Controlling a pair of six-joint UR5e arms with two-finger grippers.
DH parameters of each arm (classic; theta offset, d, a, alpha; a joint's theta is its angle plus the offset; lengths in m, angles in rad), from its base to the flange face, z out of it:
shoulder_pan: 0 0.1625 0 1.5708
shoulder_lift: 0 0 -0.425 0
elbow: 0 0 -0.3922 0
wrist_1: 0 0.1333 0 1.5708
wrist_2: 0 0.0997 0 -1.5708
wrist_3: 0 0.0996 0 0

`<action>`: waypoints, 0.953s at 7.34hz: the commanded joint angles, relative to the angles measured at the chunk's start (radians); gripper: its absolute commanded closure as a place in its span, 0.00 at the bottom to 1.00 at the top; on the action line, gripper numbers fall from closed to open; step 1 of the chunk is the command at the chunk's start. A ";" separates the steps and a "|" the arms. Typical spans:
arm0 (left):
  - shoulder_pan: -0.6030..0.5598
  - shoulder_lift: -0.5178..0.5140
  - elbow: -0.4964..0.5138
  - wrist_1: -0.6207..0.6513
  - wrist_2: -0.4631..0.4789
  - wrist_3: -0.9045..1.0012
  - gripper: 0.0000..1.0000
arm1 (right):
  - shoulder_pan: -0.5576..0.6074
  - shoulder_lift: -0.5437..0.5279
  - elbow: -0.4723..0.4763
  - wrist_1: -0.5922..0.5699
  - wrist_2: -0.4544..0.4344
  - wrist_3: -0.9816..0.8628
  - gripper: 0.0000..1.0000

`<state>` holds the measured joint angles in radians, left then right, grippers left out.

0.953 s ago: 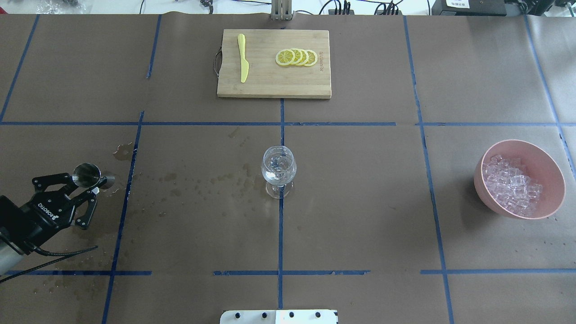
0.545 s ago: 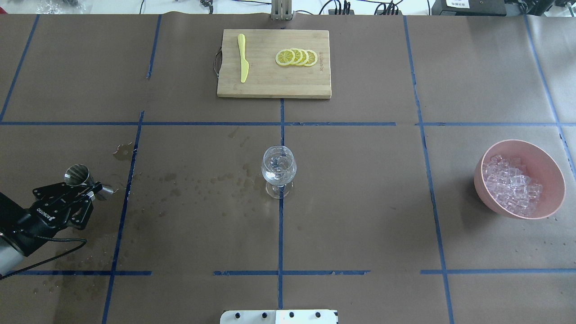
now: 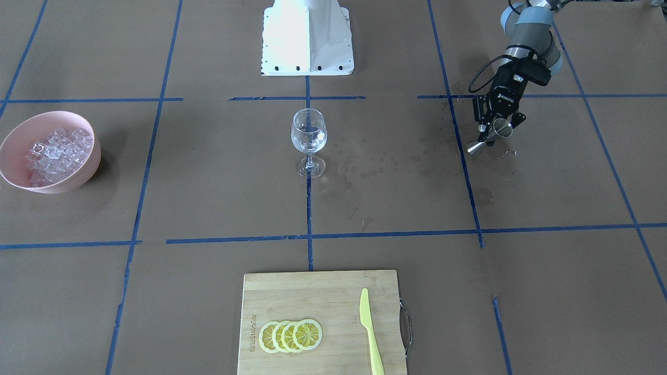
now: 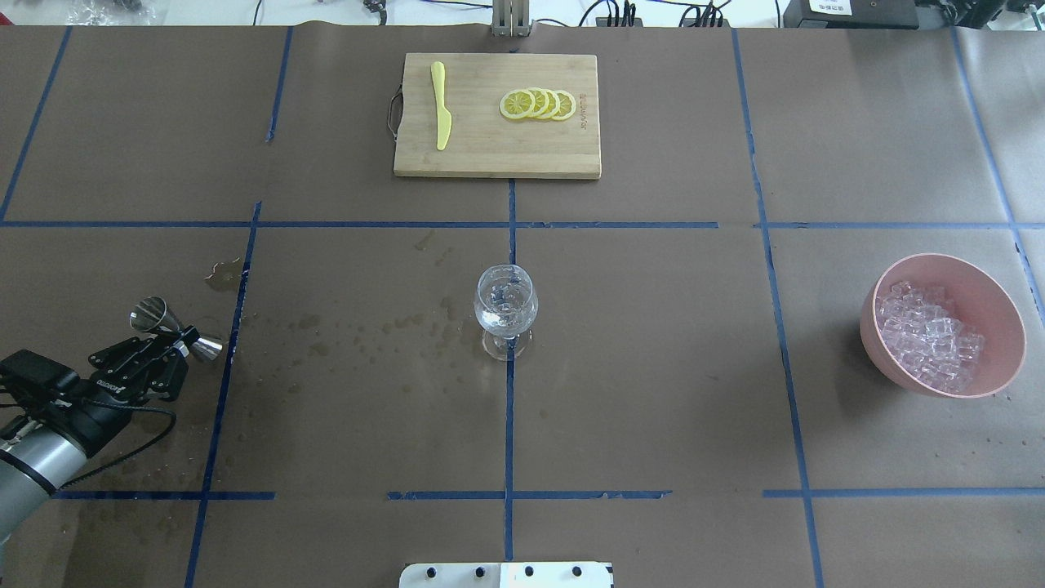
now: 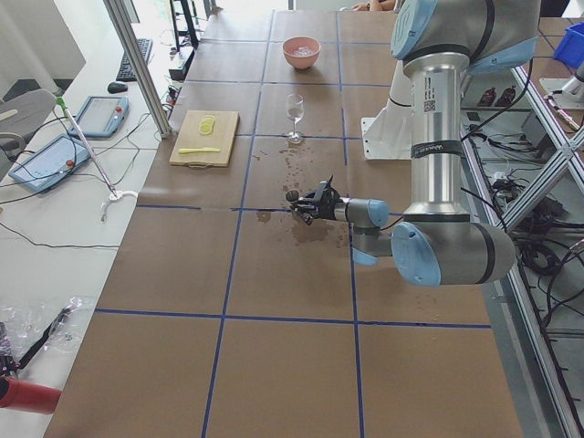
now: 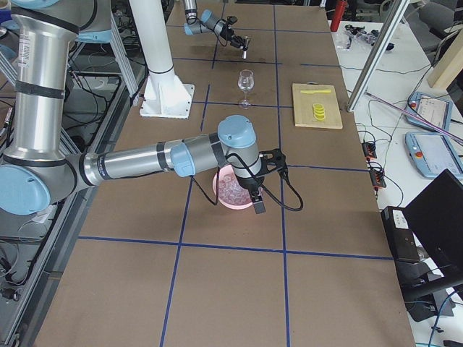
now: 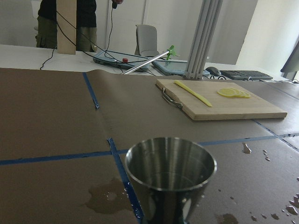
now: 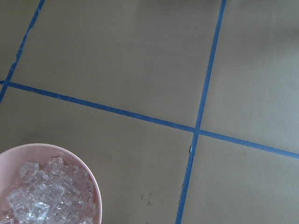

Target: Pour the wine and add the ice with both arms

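My left gripper point(image 4: 173, 349) point(image 3: 494, 125) is shut on the waist of a steel jigger point(image 4: 176, 331) point(image 3: 491, 135), held tilted just above the paper at the table's left. In the left wrist view the jigger's cup point(image 7: 170, 173) fills the foreground and no liquid shows inside. The stemmed glass point(image 4: 506, 310) point(image 3: 308, 136) stands at the table's centre with clear wine in its bowl. Ice point(image 4: 929, 336) point(image 3: 53, 151) point(image 8: 41, 198) is heaped in a pink bowl point(image 4: 1000, 327) at the right. My right gripper point(image 6: 257, 199) hangs over that bowl; it is wide open.
A bamboo cutting board point(image 4: 496, 155) with a yellow knife point(image 4: 441, 104) and lemon slices point(image 4: 539, 104) lies at the far middle. Dark wet spots point(image 4: 359, 335) dot the paper between jigger and glass. The white pedestal foot point(image 3: 307, 49) stands at the robot's edge.
The left wrist has turned and the jigger has gone from mouth-up to lying tilted, staying in the gripper. Glass and bowl have not moved.
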<state>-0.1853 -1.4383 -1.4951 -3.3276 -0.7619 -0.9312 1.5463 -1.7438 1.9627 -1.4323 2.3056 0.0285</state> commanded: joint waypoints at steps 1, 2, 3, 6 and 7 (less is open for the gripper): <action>0.001 -0.013 0.027 0.005 0.022 0.006 1.00 | 0.000 -0.002 0.002 0.000 0.000 0.001 0.00; -0.002 -0.013 0.021 0.003 0.027 0.081 1.00 | 0.002 -0.002 0.002 0.000 0.000 -0.001 0.00; -0.002 -0.013 0.024 0.003 0.027 0.107 1.00 | 0.000 -0.005 0.002 0.000 0.000 -0.001 0.00; 0.003 -0.014 0.021 0.005 0.029 0.150 1.00 | 0.000 -0.005 0.001 0.000 0.000 -0.001 0.00; 0.004 -0.014 0.021 0.005 0.029 0.153 1.00 | 0.002 -0.005 0.001 0.000 0.000 -0.001 0.00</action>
<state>-0.1825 -1.4524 -1.4726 -3.3227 -0.7333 -0.7881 1.5469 -1.7487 1.9637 -1.4328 2.3056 0.0276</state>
